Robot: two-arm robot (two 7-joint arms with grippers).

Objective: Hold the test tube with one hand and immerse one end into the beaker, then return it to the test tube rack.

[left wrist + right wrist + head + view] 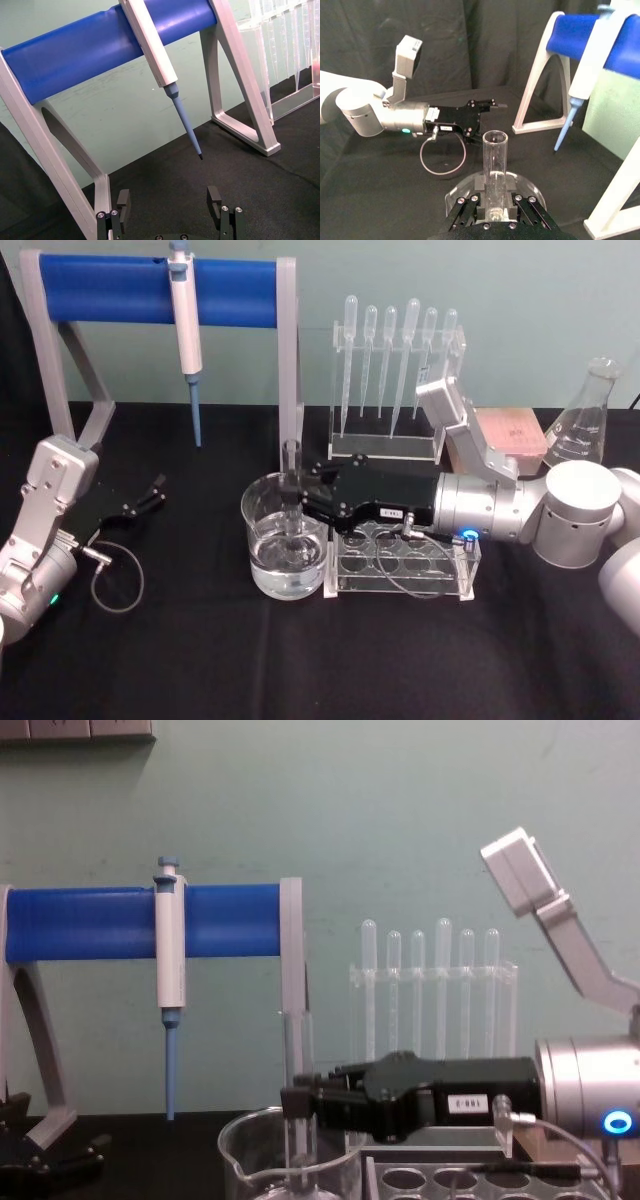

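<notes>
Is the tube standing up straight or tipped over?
Straight up. The right pincer holds the tube upright, its lower end inside the beaker and its open top above the rim.

You saw the test tube [292, 485] as clear, colourless glass, unmarked, and the beaker [262, 515] as clear glass too, holding a colourless liquid. The right gripper [300, 502] was black, with a small white label on its body, a silver wrist, and a blue light ring glowing at the wrist joint. The left gripper [152, 490] was black on a silver-grey arm showing a small green light. The pipettor [186, 320] was white with a blue tip and blue cap. The stand [150, 292] paired a bright blue bar with grey legs. The pipettes [395, 350] were translucent, the tablecloth [200, 660] black, the wall pale green.
</notes>
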